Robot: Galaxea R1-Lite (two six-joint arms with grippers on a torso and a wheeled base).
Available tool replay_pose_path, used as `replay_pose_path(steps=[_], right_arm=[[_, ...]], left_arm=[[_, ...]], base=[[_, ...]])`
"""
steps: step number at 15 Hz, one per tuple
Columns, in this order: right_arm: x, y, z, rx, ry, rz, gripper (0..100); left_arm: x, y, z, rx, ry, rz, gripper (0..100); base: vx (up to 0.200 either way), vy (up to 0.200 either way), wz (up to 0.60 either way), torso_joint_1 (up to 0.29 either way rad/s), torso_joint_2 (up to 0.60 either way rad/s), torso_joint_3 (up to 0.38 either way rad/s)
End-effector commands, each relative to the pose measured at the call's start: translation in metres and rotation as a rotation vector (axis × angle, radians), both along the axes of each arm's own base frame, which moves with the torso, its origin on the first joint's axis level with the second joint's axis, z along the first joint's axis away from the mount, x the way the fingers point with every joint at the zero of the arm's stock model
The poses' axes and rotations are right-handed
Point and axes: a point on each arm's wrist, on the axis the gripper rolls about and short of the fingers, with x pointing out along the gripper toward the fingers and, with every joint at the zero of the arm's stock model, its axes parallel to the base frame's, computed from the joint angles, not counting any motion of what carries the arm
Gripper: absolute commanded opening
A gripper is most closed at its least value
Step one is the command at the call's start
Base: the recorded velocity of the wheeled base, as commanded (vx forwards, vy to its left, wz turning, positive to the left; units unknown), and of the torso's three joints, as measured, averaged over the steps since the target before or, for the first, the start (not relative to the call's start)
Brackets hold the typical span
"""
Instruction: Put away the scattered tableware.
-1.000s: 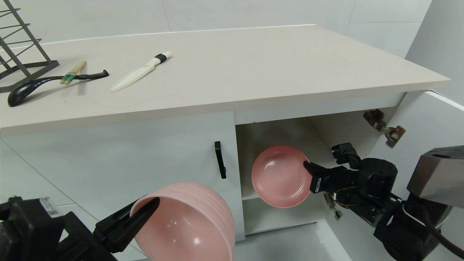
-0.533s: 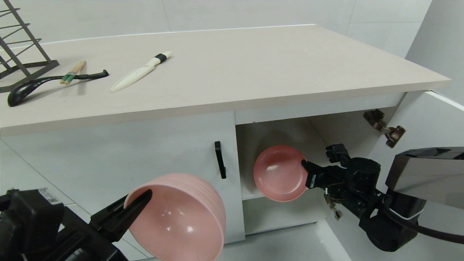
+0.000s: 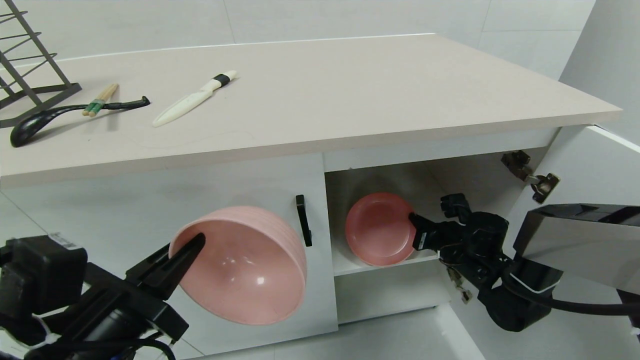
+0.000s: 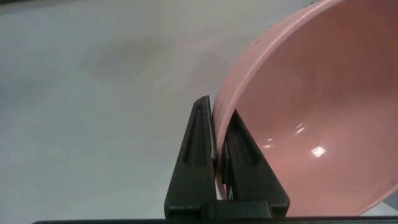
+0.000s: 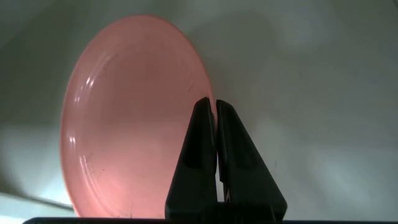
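The bench (image 3: pixel 350 100) spans the scene, with a white cabinet under its front edge. Beneath the bench's right part the cabinet compartment (image 3: pixel 450 180) stands open, its door (image 3: pixel 590 165) swung out to the right. Beneath the bench's middle, the other door (image 3: pixel 165 200) is closed, with a black handle (image 3: pixel 302 220) at its edge.

In front of that closed door, below the bench, the pink bowl (image 3: pixel 250 270) hangs tipped on its side, mouth towards the camera. The left end effector (image 3: pixel 192 240) is clamped on its rim, one finger inside and one outside.

Inside the open compartment under the bench, the pink plate (image 3: pixel 377 230) stands nearly on edge, its lower rim at the shelf (image 3: pixel 380 267); contact there cannot be judged. The right end effector (image 3: pixel 414 220) pinches the plate's right rim.

On the bench's far left sits a dark wire rack (image 3: pixel 25 65). Beside it on the bench top lie a black ladle (image 3: pixel 50 117), a cream knife (image 3: pixel 195 97) and chopsticks (image 3: pixel 101 100) crossing the ladle's handle.
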Motion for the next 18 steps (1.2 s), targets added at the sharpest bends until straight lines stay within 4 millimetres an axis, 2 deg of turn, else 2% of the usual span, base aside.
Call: replay_pose_path(steps=[1, 4, 10, 11, 16, 18], right_arm=[[0.009, 0.002, 0.001, 0.002, -0.005, -0.003, 0], [0.02, 0.003, -0.001, -0.003, 0.009, -0.011, 0], [0.024, 0.004, -0.009, -0.009, 0.023, -0.012, 0], [0.026, 0.004, -0.009, -0.007, 0.018, -0.019, 100], [0.031, 0.006, -0.004, 0.005, -0.017, -0.023, 100], [0.019, 0.005, 0.017, 0.002, -0.063, -0.016, 100]], left_arm=[[0.005, -0.003, -0.006, 0.021, 0.031, 0.0, 0], [0.007, -0.005, -0.006, 0.015, 0.021, 0.0, 0], [0.008, -0.007, -0.006, 0.011, 0.016, -0.006, 0], [0.008, -0.006, -0.007, 0.012, 0.017, -0.006, 0], [0.008, -0.007, -0.006, 0.011, 0.016, -0.006, 0], [0.017, -0.013, -0.009, 0.026, 0.032, -0.006, 0]], base=[[0.0, 0.0, 0.0, 0.0, 0.0, 0.0], [0.0, 0.0, 0.0, 0.0, 0.0, 0.0], [0.0, 0.0, 0.0, 0.0, 0.0, 0.0], [0.0, 0.0, 0.0, 0.0, 0.0, 0.0], [0.0, 0.0, 0.0, 0.0, 0.0, 0.0], [0.0, 0.0, 0.0, 0.0, 0.0, 0.0]])
